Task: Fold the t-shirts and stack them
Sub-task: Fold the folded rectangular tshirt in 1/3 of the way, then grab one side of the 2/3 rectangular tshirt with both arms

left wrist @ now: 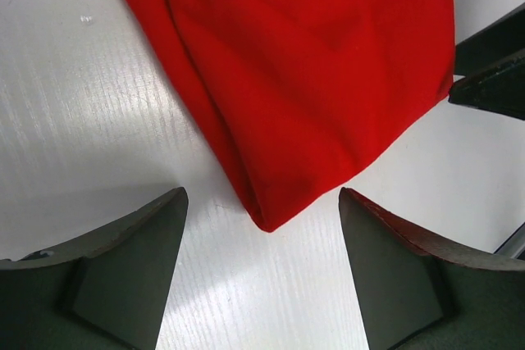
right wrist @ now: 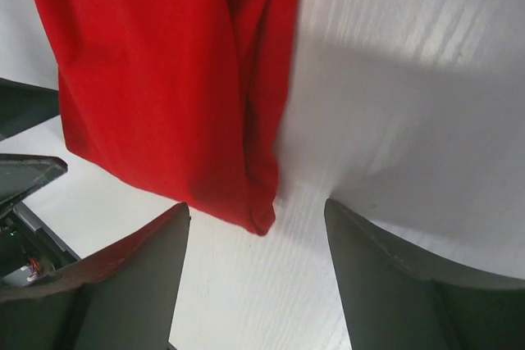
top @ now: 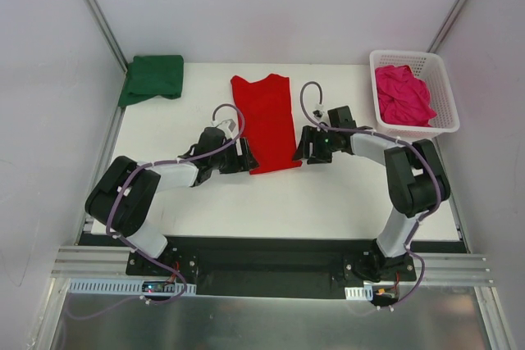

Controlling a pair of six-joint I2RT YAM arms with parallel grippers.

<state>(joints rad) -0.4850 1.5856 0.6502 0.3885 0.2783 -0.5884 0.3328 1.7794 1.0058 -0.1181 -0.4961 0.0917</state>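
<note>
Risk: shallow pinch. Red t-shirt (top: 264, 120) lies centre of top view, folded to a narrow strip, lower hem betw. both tools. Left gripper (left wrist: 261, 202) and right gripper (right wrist: 256, 204) have jaws apart, nothing held, one hem corner betw. each pair. Closing may catch top layer only, so the fold would splay on lift. Grippers near each other; clash poss. Room: bare table below hem. Green t-shirt (top: 154, 78) upper left, pink t-shirt (top: 404, 94) in basket (top: 447, 88) upper right, both well apart.

- On the table (top: 328, 202), middle shirt (top: 264, 125) lies centre, its near end between left tool (top: 245, 157) and right tool (top: 303, 152).
- Far left corner: second shirt (top: 153, 77).
- Far right: basket (top: 444, 92), third shirt (top: 402, 96) inside.
</note>
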